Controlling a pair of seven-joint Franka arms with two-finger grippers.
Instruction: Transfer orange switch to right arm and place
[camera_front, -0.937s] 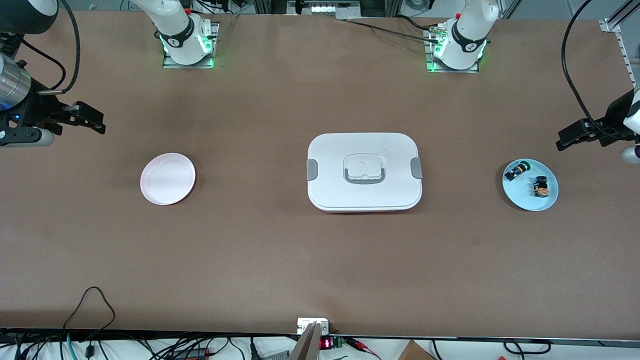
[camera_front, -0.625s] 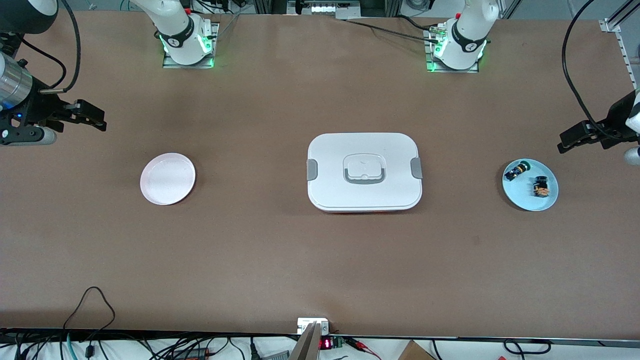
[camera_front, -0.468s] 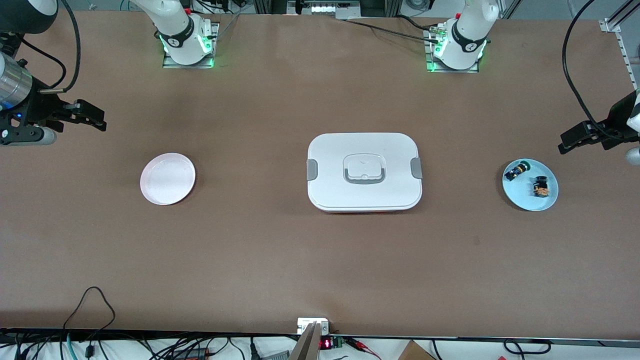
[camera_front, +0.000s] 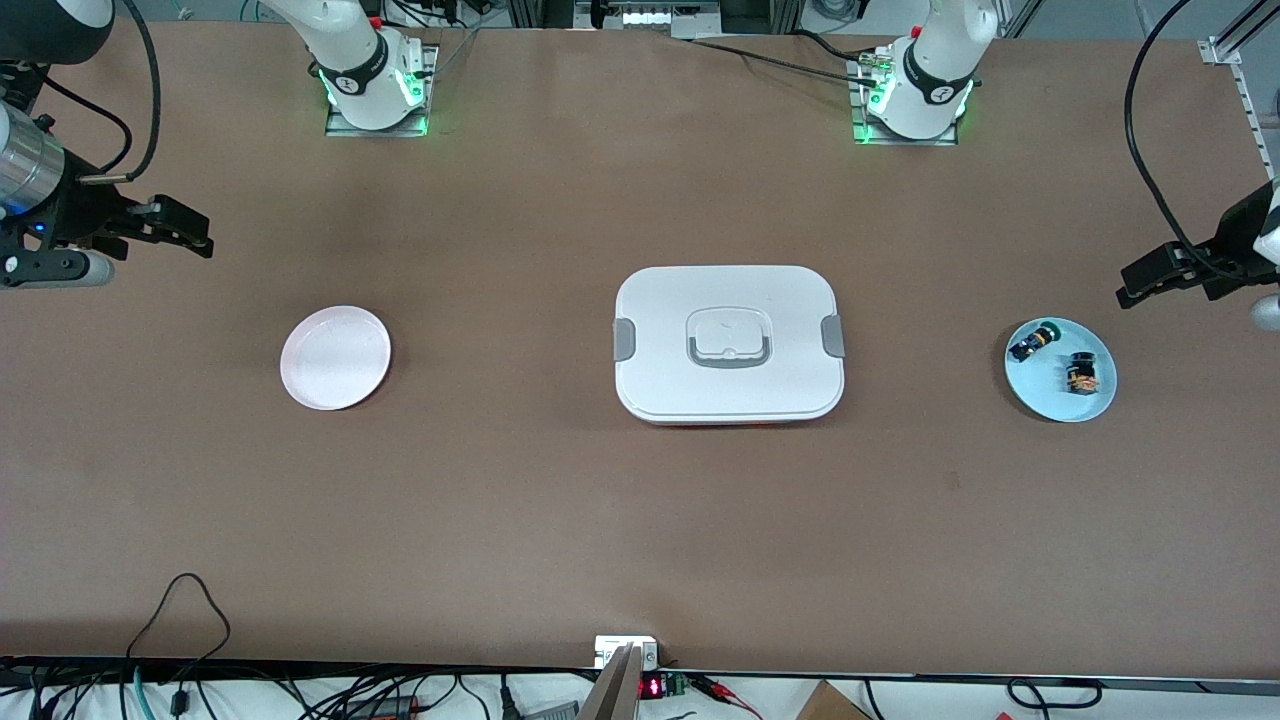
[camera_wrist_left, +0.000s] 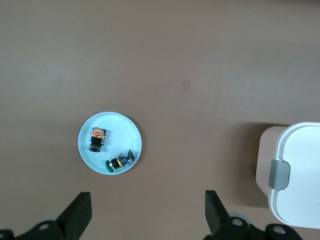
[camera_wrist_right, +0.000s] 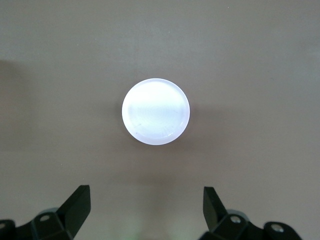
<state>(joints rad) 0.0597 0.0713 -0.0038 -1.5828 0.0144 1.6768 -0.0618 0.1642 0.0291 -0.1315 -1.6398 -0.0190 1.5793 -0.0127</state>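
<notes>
The orange switch (camera_front: 1079, 373), a small black cylinder with an orange end, lies on a light blue plate (camera_front: 1050, 397) at the left arm's end of the table. It also shows in the left wrist view (camera_wrist_left: 97, 139) on the plate (camera_wrist_left: 117, 131). My left gripper (camera_front: 1150, 272) (camera_wrist_left: 148, 206) is open and empty, high over bare table beside the blue plate. My right gripper (camera_front: 172, 232) (camera_wrist_right: 146, 205) is open and empty, high over bare table beside a white plate (camera_front: 335, 358) (camera_wrist_right: 156, 111) at the right arm's end.
A black-and-blue part with a green cap (camera_front: 1033, 342) (camera_wrist_left: 119, 161) shares the blue plate. A closed white lidded box with grey latches (camera_front: 729, 343) (camera_wrist_left: 295, 170) stands at the table's middle. Cables hang at both ends of the table.
Both grippers have shifted only slightly and stay open. Nothing on the table has moved.
</notes>
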